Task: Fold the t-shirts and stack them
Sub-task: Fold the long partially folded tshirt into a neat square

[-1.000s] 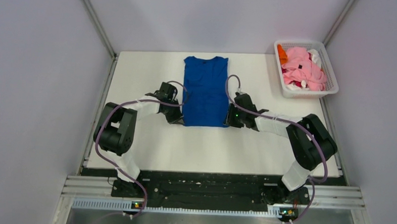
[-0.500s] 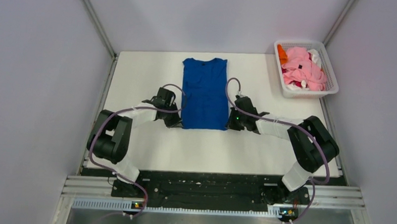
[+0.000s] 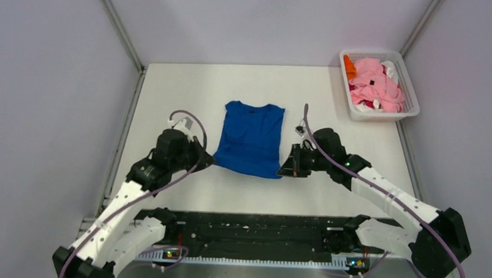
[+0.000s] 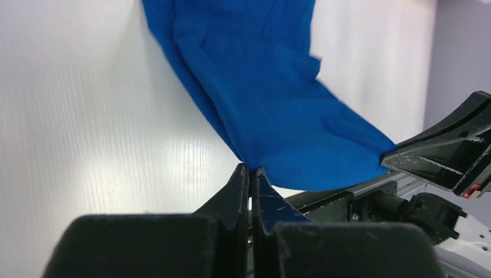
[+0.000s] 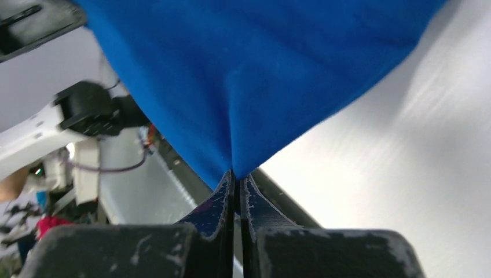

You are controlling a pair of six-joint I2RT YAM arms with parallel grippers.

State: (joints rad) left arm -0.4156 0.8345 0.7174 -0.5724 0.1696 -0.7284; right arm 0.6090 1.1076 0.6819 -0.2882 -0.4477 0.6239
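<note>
The royal blue t-shirt [image 3: 251,138] lies plain side up in the middle of the table, collar at the far end; no print shows. Its near hem is lifted off the table. My left gripper [image 3: 209,160] is shut on the near left corner of the blue shirt [image 4: 278,98]. My right gripper [image 3: 286,170] is shut on the near right corner of the blue shirt [image 5: 255,75]. Pink [image 3: 374,85], orange [image 3: 349,68], white and red shirts lie heaped in the basket.
The white lattice basket [image 3: 410,103] stands at the far right corner of the table [image 3: 170,92]. A black rail with the arm bases [image 3: 258,230] runs along the near edge. Grey walls close in both sides.
Both grippers have pulled back toward the near edge and risen, dragging the blue shirt toward me and lifting its hem. Both arms have drawn back and up from their earlier poses.
</note>
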